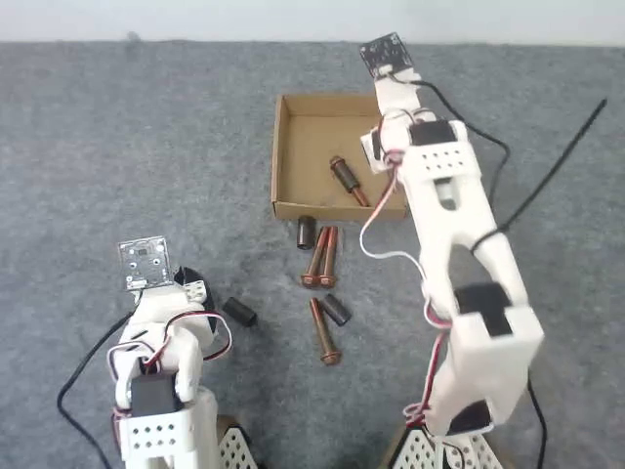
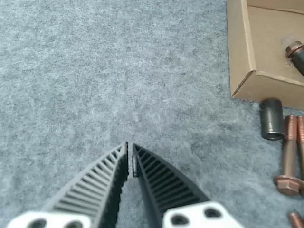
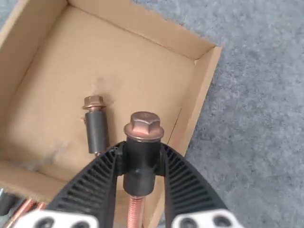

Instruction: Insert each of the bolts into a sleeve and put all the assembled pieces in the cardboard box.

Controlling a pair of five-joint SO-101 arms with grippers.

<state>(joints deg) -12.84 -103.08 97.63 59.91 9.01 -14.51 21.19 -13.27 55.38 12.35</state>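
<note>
Step in hand: the drop. Your right claw grasps a copper hex bolt seated in a black cylindrical sleeve, over the side wall of the shallow brown cardboard box.
In the box: one assembled bolt-and-sleeve lies on its floor.
Left claw: clenched on nothing above the grey carpet.
Next move: by my reading, carry the piece inward past the wall, then release. Three loose copper bolts and three loose black sleeves lie outside.

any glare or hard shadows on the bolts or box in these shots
High view: soft, even light, with a faint shadow inside the cardboard box. Right wrist view: mild sheen on the head of the sleeved bolt, no glare. Left wrist view: faint shadow beside the loose sleeve.
</note>
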